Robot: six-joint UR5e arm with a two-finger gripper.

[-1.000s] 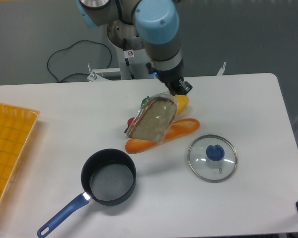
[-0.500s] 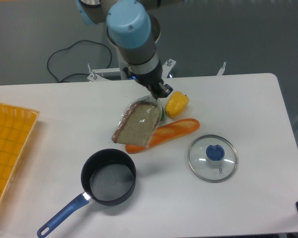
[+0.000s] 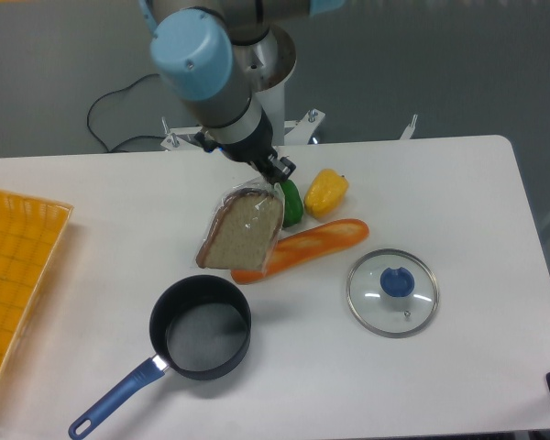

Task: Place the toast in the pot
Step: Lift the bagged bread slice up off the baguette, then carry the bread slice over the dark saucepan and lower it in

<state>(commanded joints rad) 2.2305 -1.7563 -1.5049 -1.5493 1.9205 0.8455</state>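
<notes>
now the two-finger gripper (image 3: 277,170) swings leftward across the white table (image 3: 458,202) compared with a second ago, clenched on the top corner of the flat, speckled brown slice of toast in clear plastic (image 3: 241,232), which hangs tilted in the air, still overlapping the left part of the long orange baguette (image 3: 304,247). that carries the toast closer to the small round black pot with the grey inside and blue handle (image 3: 200,327), though it sits above and slightly right of the rim, so more travel towards the pot looks needed before any release.
</notes>
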